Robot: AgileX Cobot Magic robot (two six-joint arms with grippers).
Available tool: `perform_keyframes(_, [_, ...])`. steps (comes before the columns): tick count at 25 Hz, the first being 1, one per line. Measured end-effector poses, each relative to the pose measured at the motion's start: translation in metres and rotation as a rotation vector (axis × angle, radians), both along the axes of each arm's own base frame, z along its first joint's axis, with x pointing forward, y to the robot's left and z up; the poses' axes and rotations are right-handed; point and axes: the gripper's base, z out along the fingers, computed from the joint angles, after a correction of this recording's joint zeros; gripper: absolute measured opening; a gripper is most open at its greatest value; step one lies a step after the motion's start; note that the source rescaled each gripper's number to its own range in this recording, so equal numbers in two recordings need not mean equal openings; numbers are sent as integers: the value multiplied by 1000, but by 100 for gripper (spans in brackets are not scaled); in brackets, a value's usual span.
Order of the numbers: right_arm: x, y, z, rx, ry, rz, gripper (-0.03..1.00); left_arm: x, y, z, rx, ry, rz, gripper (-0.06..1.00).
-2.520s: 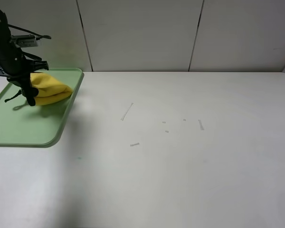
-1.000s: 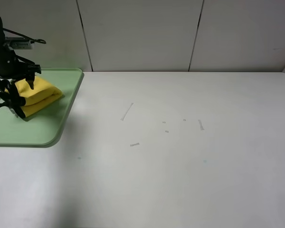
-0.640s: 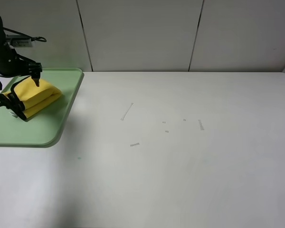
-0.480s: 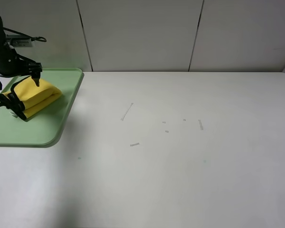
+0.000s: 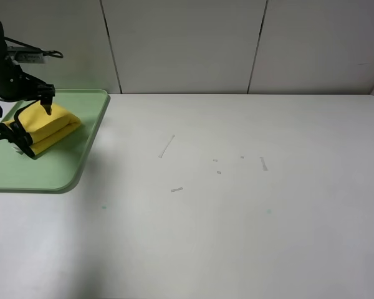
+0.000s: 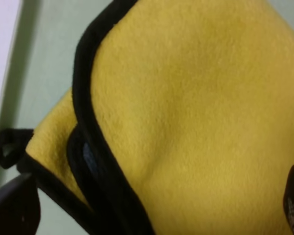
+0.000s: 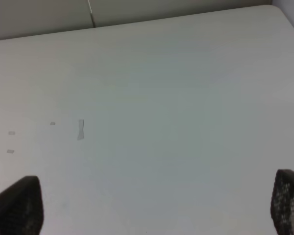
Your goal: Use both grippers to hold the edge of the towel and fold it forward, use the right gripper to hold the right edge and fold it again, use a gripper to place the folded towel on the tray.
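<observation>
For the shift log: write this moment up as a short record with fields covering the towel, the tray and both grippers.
towel: yellow towel with black edging, folded, lying on the tray
tray: pale green tray at the table's left edge
left gripper: left gripper open, fingers just above the towel, not clamping it
right gripper: right gripper open, over bare table, holding nothing
table: white table with a few small tape scraps
task stage: towel placed on tray

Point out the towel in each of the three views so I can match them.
Exterior high: the folded towel lies far left, on the tray, just below the open left gripper's fingers.
Left wrist: the towel fills most of the picture.
Right wrist: not in it; only bare table.
Shared landmark: the green tray under the towel.
</observation>
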Motion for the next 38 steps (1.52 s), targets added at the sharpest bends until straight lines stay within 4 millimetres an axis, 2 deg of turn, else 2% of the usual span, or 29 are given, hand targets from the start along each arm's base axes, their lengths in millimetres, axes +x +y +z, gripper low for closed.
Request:
perform_keyframes(22, [0,0,0,0,0,0,100,0,-3,-1,-37,0,5,100])
perform_keyframes(29, [0,0,0,0,0,0,100,-4,-3,-2,-35,46,13,100])
perform_keyframes(38, [0,0,0,0,0,0,100,-8,-6,2,-54,89,-54,100])
